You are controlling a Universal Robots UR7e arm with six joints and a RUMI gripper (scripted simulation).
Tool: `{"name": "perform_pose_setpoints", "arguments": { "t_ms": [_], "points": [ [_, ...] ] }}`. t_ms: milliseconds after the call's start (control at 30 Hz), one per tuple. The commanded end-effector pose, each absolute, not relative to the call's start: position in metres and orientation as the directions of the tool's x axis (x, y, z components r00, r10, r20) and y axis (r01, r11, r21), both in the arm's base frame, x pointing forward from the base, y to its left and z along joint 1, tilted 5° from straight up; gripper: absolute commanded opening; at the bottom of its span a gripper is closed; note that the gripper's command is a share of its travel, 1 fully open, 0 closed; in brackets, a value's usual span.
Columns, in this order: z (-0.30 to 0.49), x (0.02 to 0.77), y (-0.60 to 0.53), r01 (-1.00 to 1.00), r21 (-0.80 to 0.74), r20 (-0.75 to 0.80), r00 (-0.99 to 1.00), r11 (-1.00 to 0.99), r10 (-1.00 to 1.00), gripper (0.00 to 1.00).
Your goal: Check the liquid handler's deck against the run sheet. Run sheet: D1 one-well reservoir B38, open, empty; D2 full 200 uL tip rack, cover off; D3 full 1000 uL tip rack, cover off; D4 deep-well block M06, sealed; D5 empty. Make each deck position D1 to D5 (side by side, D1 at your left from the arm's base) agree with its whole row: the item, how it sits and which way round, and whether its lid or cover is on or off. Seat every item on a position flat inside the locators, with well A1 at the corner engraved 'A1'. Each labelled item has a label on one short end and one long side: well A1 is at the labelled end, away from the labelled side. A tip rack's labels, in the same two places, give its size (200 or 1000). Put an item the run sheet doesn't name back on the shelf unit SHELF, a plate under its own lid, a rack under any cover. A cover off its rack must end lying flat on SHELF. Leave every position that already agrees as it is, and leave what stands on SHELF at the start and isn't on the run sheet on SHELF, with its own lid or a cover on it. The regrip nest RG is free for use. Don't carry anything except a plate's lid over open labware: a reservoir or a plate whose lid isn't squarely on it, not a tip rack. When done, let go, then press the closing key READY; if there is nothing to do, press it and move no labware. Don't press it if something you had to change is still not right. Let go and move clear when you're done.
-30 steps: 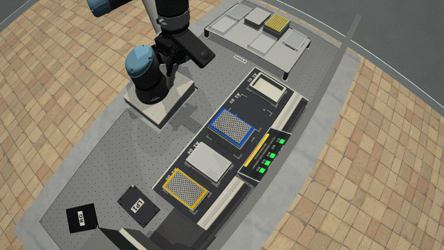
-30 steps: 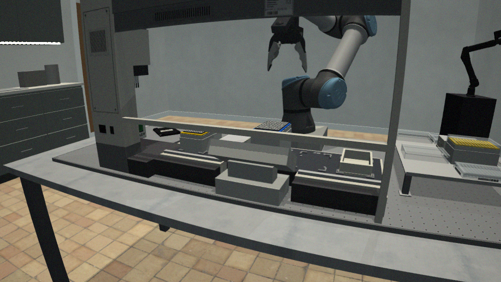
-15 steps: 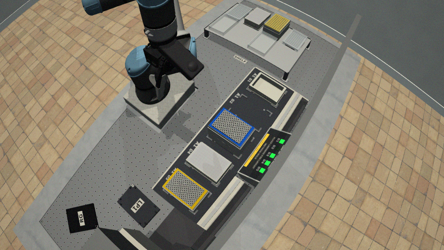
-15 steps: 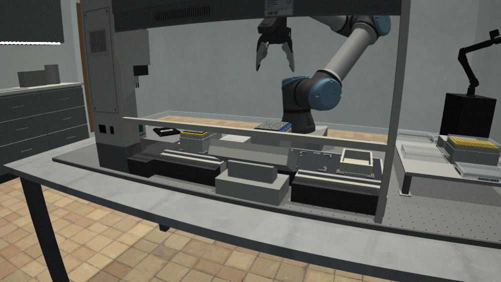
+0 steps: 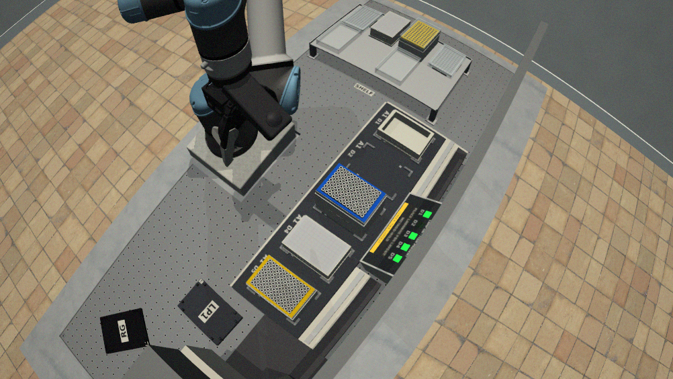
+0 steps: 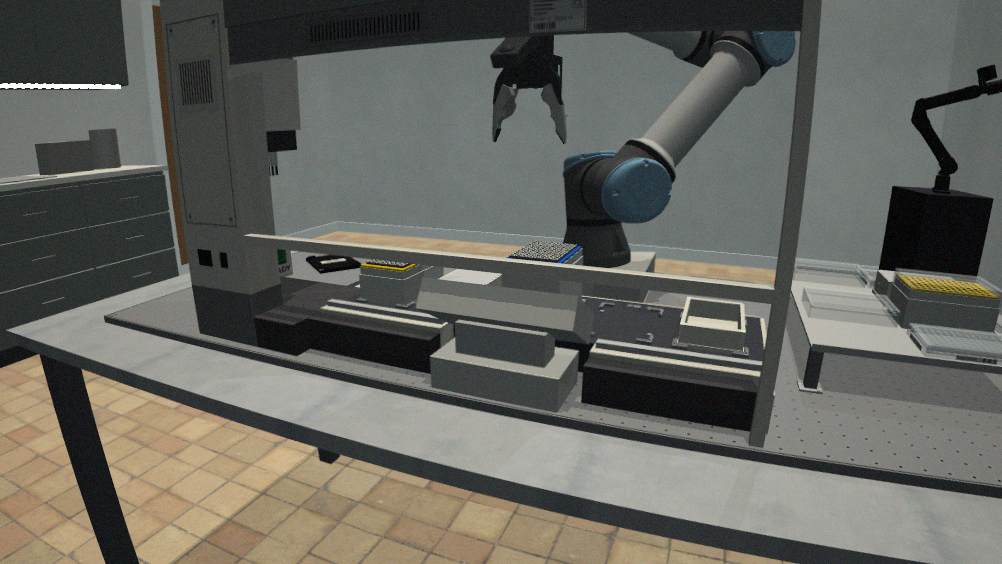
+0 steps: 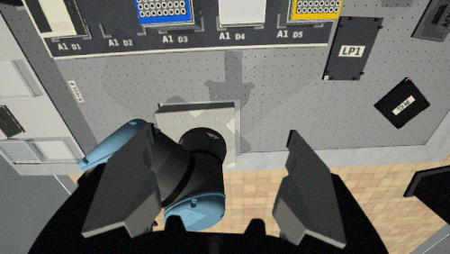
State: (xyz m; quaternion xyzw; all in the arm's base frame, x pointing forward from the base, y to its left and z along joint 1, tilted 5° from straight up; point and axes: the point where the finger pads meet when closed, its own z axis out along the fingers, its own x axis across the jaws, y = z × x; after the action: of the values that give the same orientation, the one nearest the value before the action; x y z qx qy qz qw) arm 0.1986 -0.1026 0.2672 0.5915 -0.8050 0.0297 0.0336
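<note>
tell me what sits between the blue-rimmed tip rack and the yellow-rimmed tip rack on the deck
A white flat-topped block at D4 sits between the blue-rimmed tip rack and the yellow-rimmed tip rack, clearest in the top view.
</note>
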Motion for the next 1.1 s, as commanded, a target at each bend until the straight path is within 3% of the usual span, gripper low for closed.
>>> {"name": "perform_pose_setpoints", "arguments": {
  "t_ms": [0, 1067],
  "points": [
    [0.270, 0.193, -0.131, -0.954, -0.014, 0.084, -0.298, 0.298, -0.951, 0.82],
    [0.277, 0.175, -0.218, -0.977, -0.006, 0.085, -0.215, 0.215, -0.973, 0.82]
  ]
}}
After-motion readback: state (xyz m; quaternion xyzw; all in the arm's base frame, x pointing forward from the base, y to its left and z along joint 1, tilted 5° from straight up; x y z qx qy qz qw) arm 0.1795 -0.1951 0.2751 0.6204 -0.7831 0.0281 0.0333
